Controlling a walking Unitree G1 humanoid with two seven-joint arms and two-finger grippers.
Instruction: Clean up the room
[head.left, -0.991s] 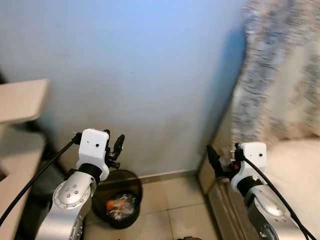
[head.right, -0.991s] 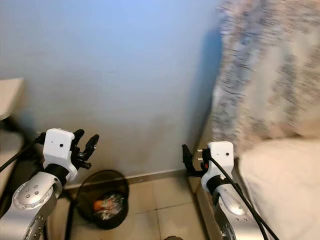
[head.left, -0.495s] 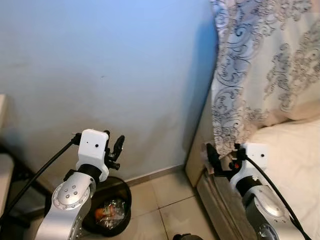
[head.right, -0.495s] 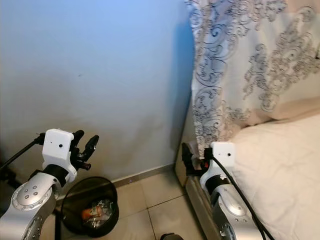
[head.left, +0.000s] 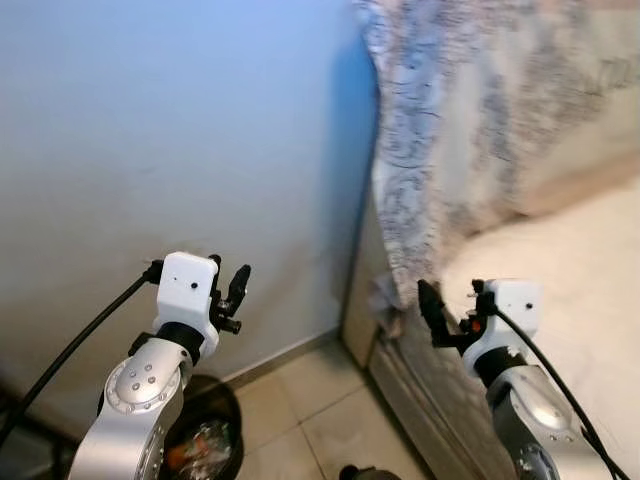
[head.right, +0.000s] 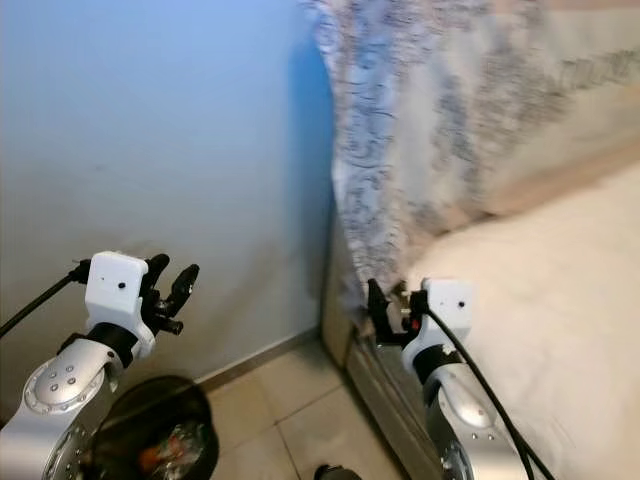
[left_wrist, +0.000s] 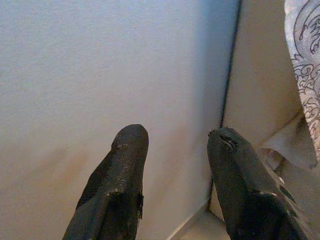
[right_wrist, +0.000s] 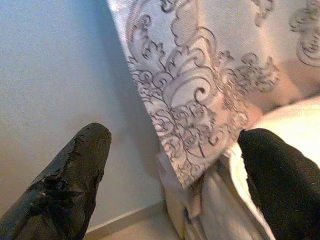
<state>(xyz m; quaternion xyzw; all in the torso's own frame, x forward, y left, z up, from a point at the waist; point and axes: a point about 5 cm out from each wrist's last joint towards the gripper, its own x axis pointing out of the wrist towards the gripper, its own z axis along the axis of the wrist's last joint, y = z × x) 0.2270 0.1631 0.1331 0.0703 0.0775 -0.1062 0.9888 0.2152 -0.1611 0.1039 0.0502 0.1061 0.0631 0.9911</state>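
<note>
Left gripper (head.left: 232, 297) is raised in front of the blue wall (head.left: 180, 150), fingers spread, nothing held. Trash bin (head.left: 200, 440) sits on the tiled floor (head.left: 300, 420) at the foot of that wall, below the left arm, with litter inside. Right gripper (head.left: 432, 315) hovers at the bed (head.left: 560, 260) corner nearest the bin, by the wall, next to the patterned curtain (head.left: 440, 130).

Right eye view: same layout, bin (head.right: 150, 440) low against the wall, curtain (head.right: 400, 130) hanging where wall meets bed.

Left wrist view: two black fingers (left_wrist: 120, 185) well apart, empty, pointing at the wall; beige bed frame (left_wrist: 260, 90) beside it.

Right wrist view: fingers (right_wrist: 70, 175) wide apart, empty; curtain's scrolled edge (right_wrist: 190, 100) hangs between them, wall behind it.
</note>
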